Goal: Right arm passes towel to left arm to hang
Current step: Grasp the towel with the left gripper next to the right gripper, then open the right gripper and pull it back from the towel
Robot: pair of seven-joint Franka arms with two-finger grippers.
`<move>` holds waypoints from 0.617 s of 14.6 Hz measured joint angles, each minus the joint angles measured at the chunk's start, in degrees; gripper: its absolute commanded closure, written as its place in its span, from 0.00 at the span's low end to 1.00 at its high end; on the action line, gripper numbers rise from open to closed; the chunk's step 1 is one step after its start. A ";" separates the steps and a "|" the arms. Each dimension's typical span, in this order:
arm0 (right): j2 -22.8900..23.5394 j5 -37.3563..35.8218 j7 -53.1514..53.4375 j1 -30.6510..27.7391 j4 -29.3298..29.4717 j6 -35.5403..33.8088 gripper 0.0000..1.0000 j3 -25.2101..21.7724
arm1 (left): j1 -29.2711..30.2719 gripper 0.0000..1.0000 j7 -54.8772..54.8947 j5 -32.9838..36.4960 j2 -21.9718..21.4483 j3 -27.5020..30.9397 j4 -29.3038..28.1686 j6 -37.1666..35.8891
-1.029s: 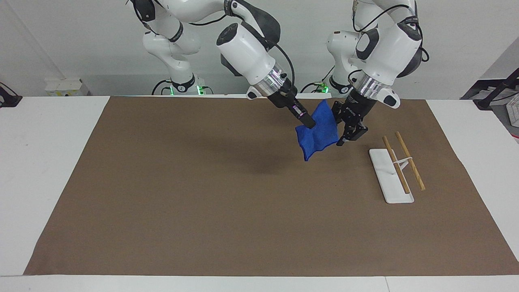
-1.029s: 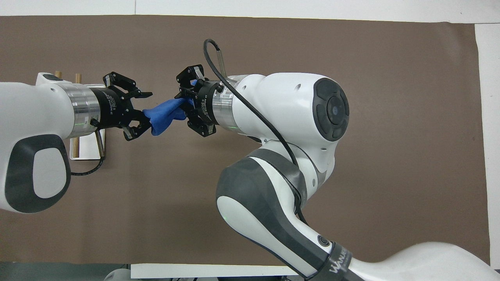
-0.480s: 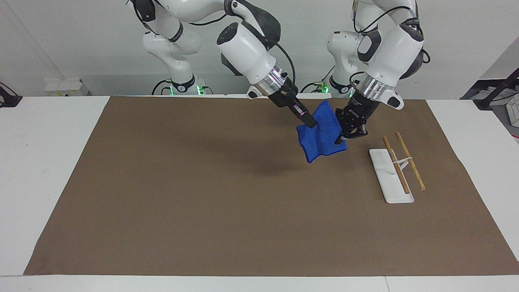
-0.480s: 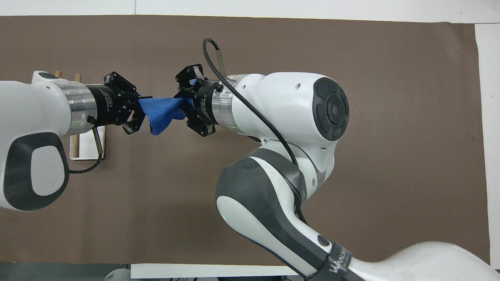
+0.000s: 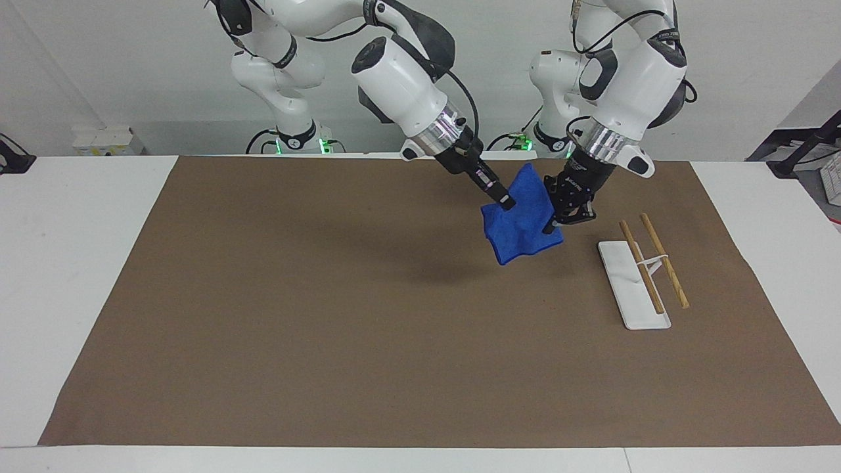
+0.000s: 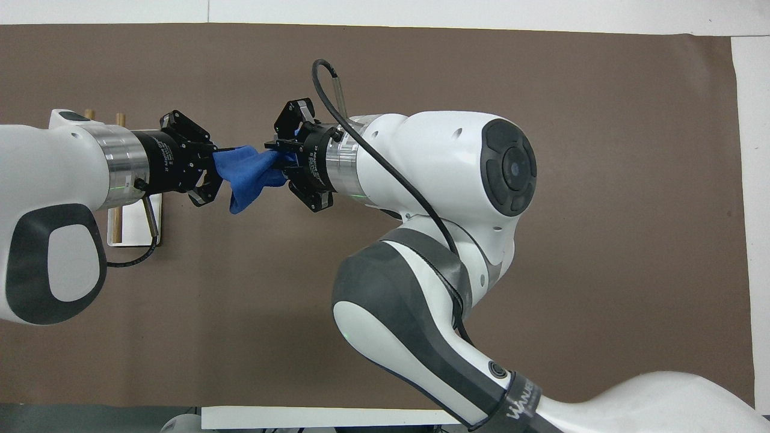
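Observation:
The blue towel (image 5: 522,220) hangs in the air between my two grippers, over the brown mat near the robots' edge. My right gripper (image 5: 507,204) is opening on the towel's edge toward the right arm's end. My left gripper (image 5: 550,228) is shut on the edge toward the left arm's end. In the overhead view the towel (image 6: 246,171) is stretched between the left gripper (image 6: 215,163) and the right gripper (image 6: 278,161), with a fold drooping below. The towel's loop does not show.
A white rack base (image 5: 624,276) with two wooden rods (image 5: 663,259) stands on the brown mat (image 5: 328,295) beside the left gripper, toward the left arm's end. In the overhead view the left arm covers most of the rack (image 6: 129,231).
One second ago my left gripper was open beside the towel. It has closed on the towel's edge. The right gripper has barely moved and the towel is pulled slightly tauter.

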 measured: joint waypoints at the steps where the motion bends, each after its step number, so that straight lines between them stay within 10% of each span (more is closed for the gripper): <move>1: 0.03 -0.34 -0.56 0.00 -0.01 -0.07 0.00 -0.03 | 0.00 0.99 0.26 0.00 0.01 0.00 0.00 0.27; 9: -2.18 -14.68 -30.94 -0.15 -3.36 -12.00 0.00 -7.16 | 9.26 0.99 19.00 0.00 1.00 0.46 -0.01 1.79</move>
